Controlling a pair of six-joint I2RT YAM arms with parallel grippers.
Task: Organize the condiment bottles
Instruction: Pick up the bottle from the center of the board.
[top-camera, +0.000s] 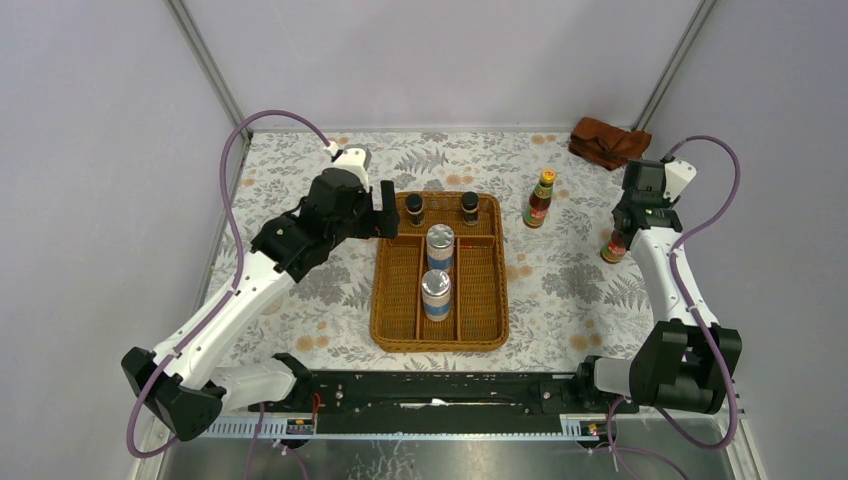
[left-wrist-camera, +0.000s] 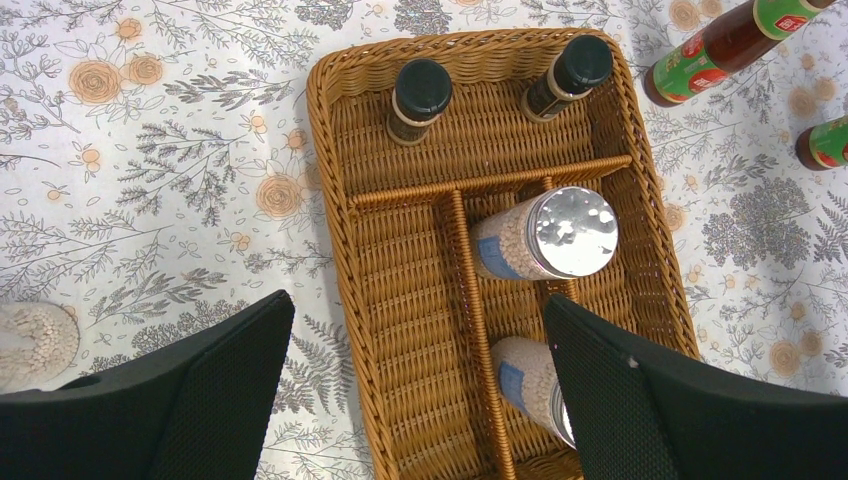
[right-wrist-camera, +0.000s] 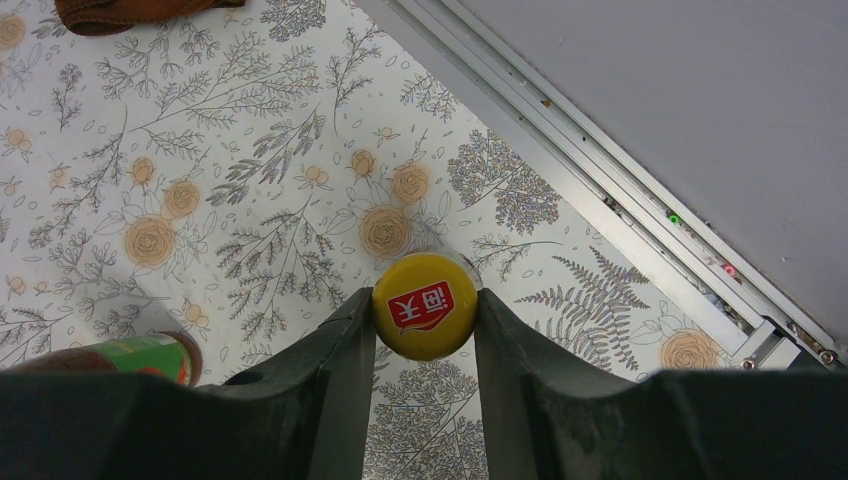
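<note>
1. The table (top-camera: 560, 290), covered in a pale sheet printed with flowers and ferns, carries everything.
2. The brown woven wicker tray with dividers (top-camera: 378, 300) lies at the middle of the table, with its long side running away from me.
3. My left gripper (left-wrist-camera: 415, 320) hovers over the tray's left side near its far end. Its black fingers (left-wrist-camera: 230, 370) are spread wide with nothing between them.
4. My right gripper (right-wrist-camera: 425, 300) is near the table's right edge. Its fingers press both sides of the cap of a red sauce bottle with a yellow cap (top-camera: 614, 246), which stands upright on the table, well apart from the tray.
5. A crumpled rust-brown cloth (top-camera: 608, 142) lies in the far right corner.
6. Two silver-lidded, blue-labelled shakers stand one behind the other in the tray's middle long compartment. They are the far shaker (top-camera: 440, 245) and the near shaker (top-camera: 436, 293).
7. A second red, yellow-capped sauce bottle (top-camera: 540, 198) stands free on the table, between the tray and my right gripper.
8. Two tiny dark bottles with black caps stand apart in the tray's far cross compartment. They are the left tiny bottle (top-camera: 414, 208) and the right tiny bottle (top-camera: 469, 206).
</note>
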